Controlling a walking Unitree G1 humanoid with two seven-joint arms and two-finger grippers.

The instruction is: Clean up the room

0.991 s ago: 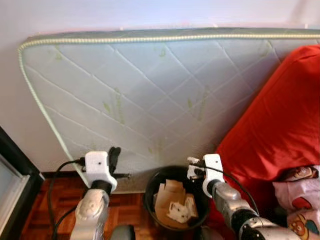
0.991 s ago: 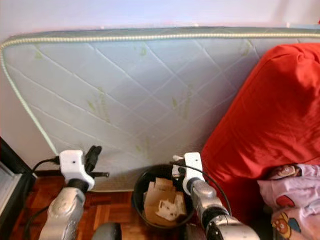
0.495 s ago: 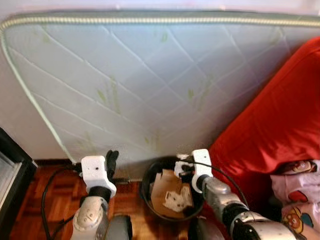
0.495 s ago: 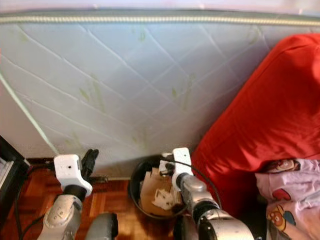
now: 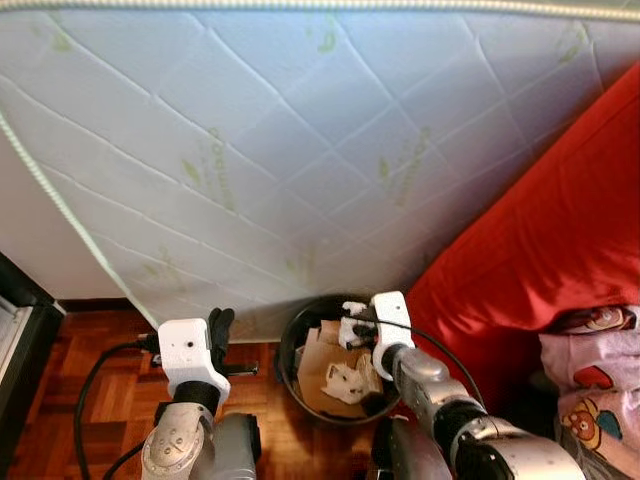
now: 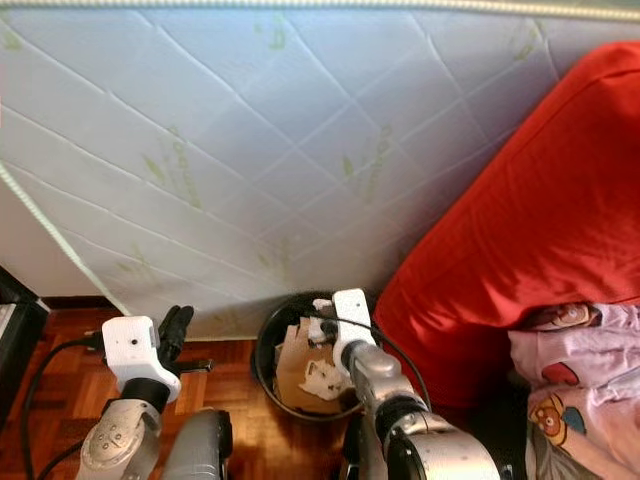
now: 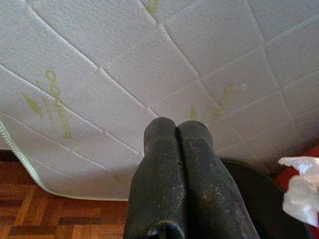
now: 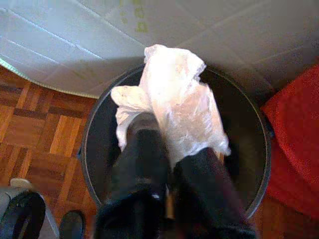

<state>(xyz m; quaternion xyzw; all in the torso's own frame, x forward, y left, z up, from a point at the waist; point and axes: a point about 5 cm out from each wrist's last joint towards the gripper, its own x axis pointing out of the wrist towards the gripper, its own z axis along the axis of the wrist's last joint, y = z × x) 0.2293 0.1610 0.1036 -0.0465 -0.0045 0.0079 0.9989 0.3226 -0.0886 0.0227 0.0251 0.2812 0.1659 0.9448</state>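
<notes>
The right end effector pinches a crumpled white plastic wrapper directly above the black trash bin. At the bin's nine o'clock, the left end effector hangs pressed together before the mattress.

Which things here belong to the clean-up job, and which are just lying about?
Job in hand:
right gripper, jaws shut on plastic wrapper
bin

Lying about:
mattress
red cover
patterned bedding
left gripper, idle
</notes>
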